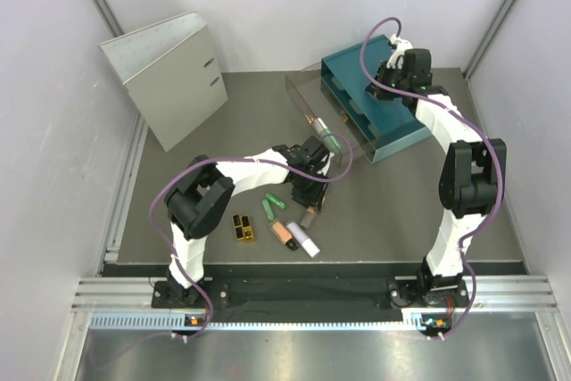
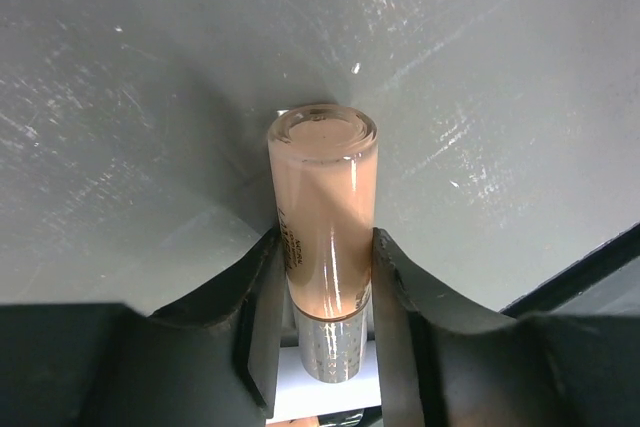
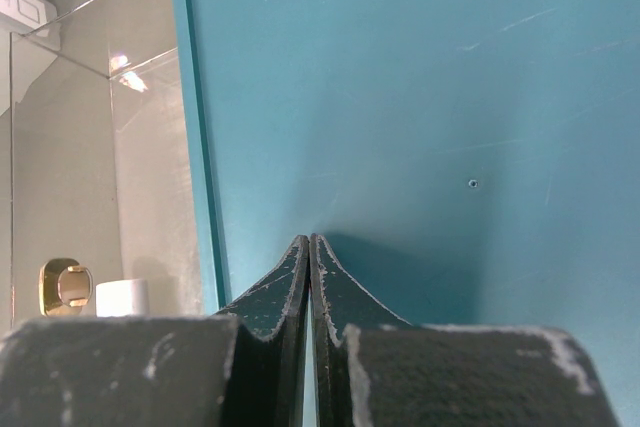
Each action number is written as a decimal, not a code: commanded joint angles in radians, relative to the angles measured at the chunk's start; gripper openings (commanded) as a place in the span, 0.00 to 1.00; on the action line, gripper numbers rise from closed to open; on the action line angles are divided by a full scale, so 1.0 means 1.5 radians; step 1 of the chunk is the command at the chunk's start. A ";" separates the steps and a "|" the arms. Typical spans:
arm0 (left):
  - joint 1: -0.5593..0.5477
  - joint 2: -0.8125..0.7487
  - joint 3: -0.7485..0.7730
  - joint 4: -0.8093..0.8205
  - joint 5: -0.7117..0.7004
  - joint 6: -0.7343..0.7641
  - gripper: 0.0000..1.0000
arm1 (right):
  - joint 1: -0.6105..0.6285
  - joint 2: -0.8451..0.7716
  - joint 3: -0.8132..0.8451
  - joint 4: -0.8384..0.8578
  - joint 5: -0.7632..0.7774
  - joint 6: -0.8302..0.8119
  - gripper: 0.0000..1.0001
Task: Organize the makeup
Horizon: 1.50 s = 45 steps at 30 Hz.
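My left gripper (image 2: 322,247) is shut on a peach tube (image 2: 322,197) with a silver cap, still lying on the grey table. In the top view this gripper (image 1: 309,195) is at mid-table with the tube (image 1: 310,217) at its tips. Beside it lie two green tubes (image 1: 271,207), a peach-orange tube (image 1: 284,232), a white-lilac tube (image 1: 305,244) and a gold-and-black block (image 1: 242,227). A green tube (image 1: 328,140) lies in the clear box (image 1: 303,91). My right gripper (image 3: 310,247) is shut and empty, tips on the teal drawer box (image 3: 420,97).
The teal drawer box (image 1: 375,104) stands at the back right, with the clear box against its left side. A gold piece (image 3: 65,285) and a white cap (image 3: 122,297) show inside the clear box. A grey drawer cabinet stands at the back left. White walls enclose the table.
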 commanded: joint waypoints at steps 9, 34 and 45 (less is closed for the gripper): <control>0.000 -0.006 -0.015 0.065 -0.041 0.044 0.00 | 0.014 0.042 -0.028 -0.149 0.003 -0.002 0.00; 0.009 -0.166 0.001 0.020 -0.255 0.061 0.00 | 0.013 0.083 0.031 -0.166 -0.001 0.003 0.00; 0.084 -0.179 0.155 -0.025 -0.330 0.054 0.00 | 0.014 0.089 0.029 -0.167 -0.009 0.002 0.00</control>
